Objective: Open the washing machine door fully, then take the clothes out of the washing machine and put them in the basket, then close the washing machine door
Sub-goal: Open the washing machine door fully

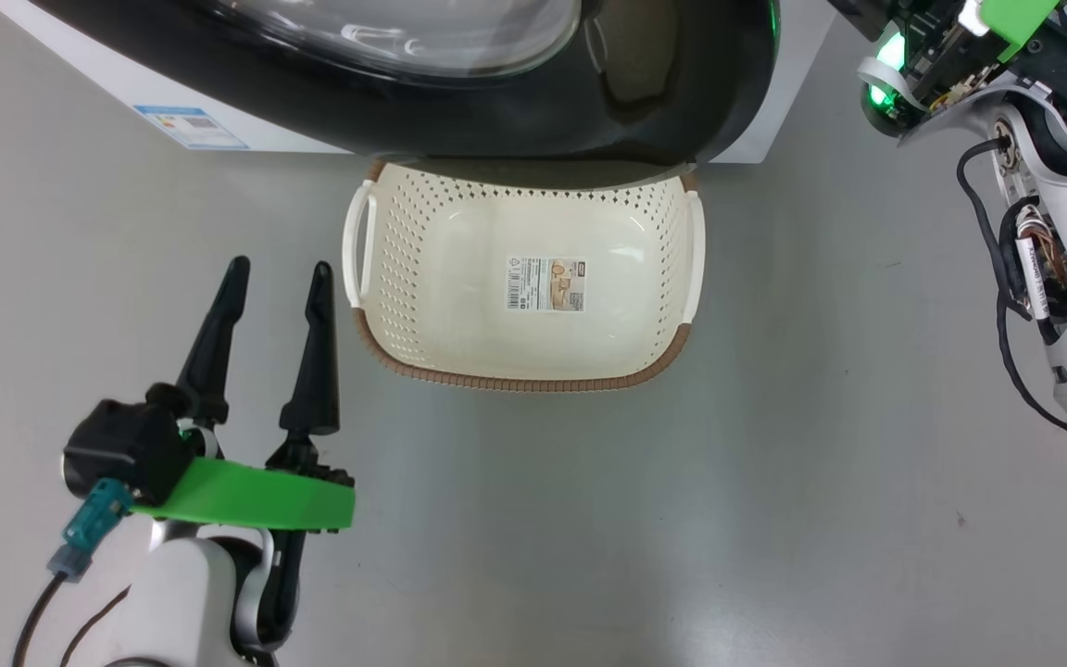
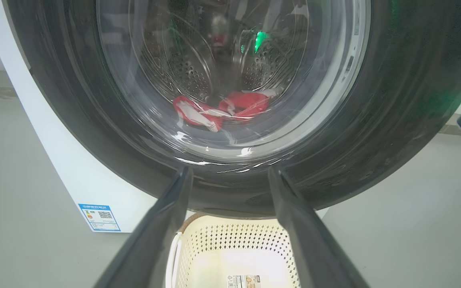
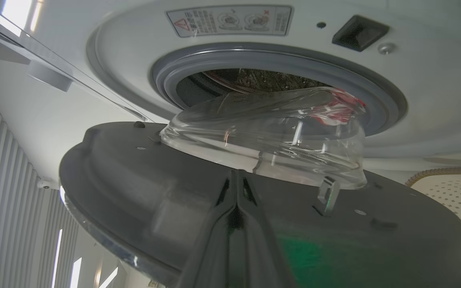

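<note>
Washing machine door [image 1: 459, 130] being held part open above basket [image 1: 515, 378] on floor. Right tool [image 3: 236, 176] being held shut, empty, tips seemingly being pressed on door's inner side. Left tool [image 1: 279, 269] being held wide open, empty, beside basket. Clothes [image 2: 242, 106] lying inside washing machine [image 3: 414, 80]. Risk: tips slipping off smooth door, door swinging back.

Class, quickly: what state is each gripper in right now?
Left gripper: open, empty.
Right gripper: shut, holding nothing, fingertips at the washing machine door inner side.
</note>
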You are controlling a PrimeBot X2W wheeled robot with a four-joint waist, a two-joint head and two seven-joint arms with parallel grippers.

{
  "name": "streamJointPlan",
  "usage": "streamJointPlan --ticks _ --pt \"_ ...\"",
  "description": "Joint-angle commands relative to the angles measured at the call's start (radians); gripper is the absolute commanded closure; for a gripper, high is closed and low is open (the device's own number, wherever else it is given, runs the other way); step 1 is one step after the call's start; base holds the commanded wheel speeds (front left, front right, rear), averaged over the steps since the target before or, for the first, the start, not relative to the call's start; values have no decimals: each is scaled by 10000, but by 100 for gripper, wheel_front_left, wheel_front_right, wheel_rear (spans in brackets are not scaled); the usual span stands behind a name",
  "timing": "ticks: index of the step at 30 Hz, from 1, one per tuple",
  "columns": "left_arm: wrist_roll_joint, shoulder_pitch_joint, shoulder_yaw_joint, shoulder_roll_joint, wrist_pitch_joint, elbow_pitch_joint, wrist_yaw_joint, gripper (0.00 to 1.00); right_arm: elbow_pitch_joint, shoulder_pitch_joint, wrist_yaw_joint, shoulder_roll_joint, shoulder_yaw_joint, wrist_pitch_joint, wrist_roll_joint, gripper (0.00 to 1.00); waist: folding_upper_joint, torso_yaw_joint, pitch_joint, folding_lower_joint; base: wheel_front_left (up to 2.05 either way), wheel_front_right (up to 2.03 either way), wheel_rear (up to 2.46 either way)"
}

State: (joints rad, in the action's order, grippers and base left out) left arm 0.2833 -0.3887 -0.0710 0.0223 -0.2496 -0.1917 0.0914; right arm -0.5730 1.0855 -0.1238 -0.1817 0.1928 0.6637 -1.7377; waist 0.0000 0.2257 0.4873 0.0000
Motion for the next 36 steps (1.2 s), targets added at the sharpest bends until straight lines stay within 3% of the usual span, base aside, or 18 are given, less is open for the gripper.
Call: streamJointPlan --ticks 1,18,36 --pt "73 -22 254 279 -122 189 -76 0 230 183 -69 72 178 206 163 100 0 28 -27 0 0 0 0" --pt "74 293 208 279 -122 22 -158 0 472 -912 -69 234 810 972 811 100 0 264 -1089 0 0 0 0" --pt "-47 1101 275 279 -122 -162 -326 0 1097 -3084 -69 391 1460 1220 1412 100 0 957 -2987 0 0 0 0"
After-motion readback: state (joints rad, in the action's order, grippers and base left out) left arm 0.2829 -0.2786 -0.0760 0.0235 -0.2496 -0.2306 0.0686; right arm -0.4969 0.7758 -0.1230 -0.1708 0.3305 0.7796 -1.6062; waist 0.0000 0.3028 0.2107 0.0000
